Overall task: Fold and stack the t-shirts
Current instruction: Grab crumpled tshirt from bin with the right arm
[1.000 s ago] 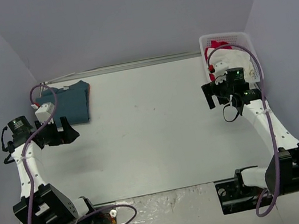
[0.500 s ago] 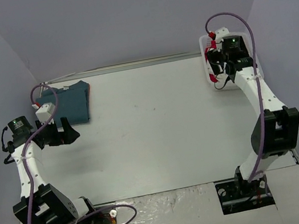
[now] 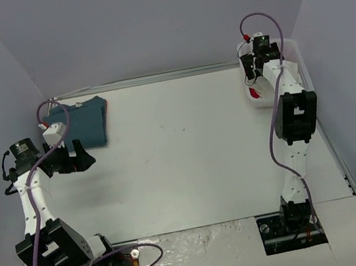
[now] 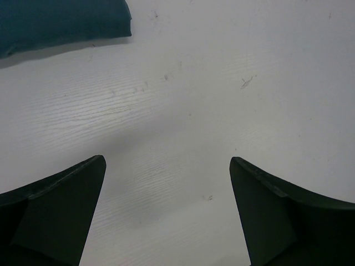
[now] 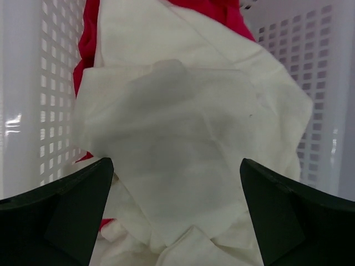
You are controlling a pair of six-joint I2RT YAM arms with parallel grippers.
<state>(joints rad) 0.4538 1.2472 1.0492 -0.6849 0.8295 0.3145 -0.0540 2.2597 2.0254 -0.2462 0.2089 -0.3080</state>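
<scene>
At the far left of the table (image 3: 184,166), back corner: teal-blue t-shirt (image 3: 83,122) lies flat and looks already folded, its edge also shows at the top of the left wrist view (image 4: 55,22). Left gripper (image 3: 79,157) sits just on the near side of it, not touching. Its fingers are spread wide over bare table, nothing between them (image 4: 166,163).

Middle of the table: bare.

Back right corner: white lattice basket (image 3: 294,57), with the right arm stretched out to it and the right gripper (image 3: 255,70) pointing down inside. Wrist view: fingers wide apart (image 5: 176,163), just above the cream-white t-shirt (image 5: 183,133), not closed on it. The cream shirt is crumpled on top, with the red t-shirt (image 5: 87,52) under and behind it against the basket wall (image 5: 319,83).

Handling guess: light, limp cloth that will sag and trail when lifted, and it may drag the red one along. Best hold looks like the raised fold in the middle of the cream shirt, pinching the top layer only. Can't tell collar or hem from here.
</scene>
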